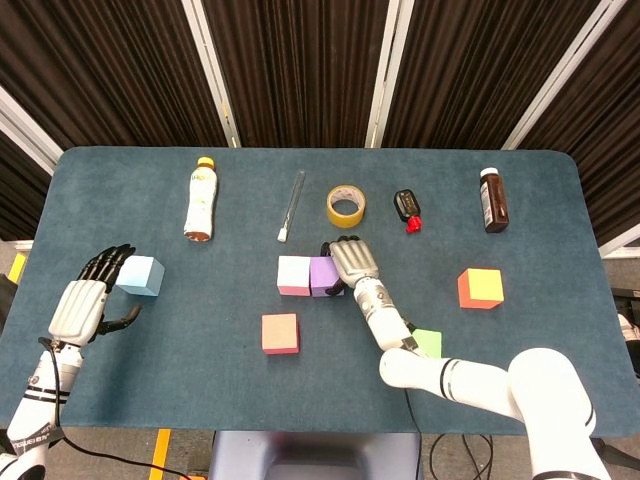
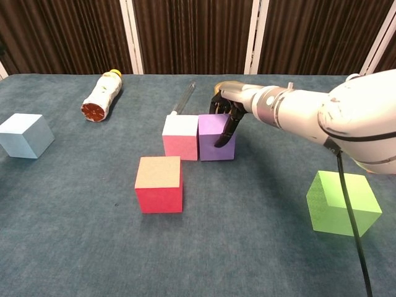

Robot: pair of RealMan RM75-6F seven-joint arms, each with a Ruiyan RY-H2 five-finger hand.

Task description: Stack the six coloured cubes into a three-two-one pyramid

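On a blue table (image 1: 520,200), the right hand (image 1: 352,265) rests curled fingers on the purple cube (image 2: 215,136), which touches the pink cube (image 2: 180,137) at its 9 o'clock; square that seam before letting go. The left hand (image 1: 84,300), fingers spread and holding nothing, waits beside the light-blue cube (image 1: 139,275). Open room lies toward 6 o'clock around the red cube (image 1: 280,333), while the pink cube crowds 12 o'clock.

No text, brand, number or sign can be read in either view. The white bottle (image 1: 201,201) lying at about ten o'clock on the counter (image 1: 120,360) carries a label, but its print is too small and blurred to make out, and the same holds for the dark brown bottle (image 1: 492,201) at about two o'clock. The faces of the coloured cubes (image 2: 158,184) are plain.
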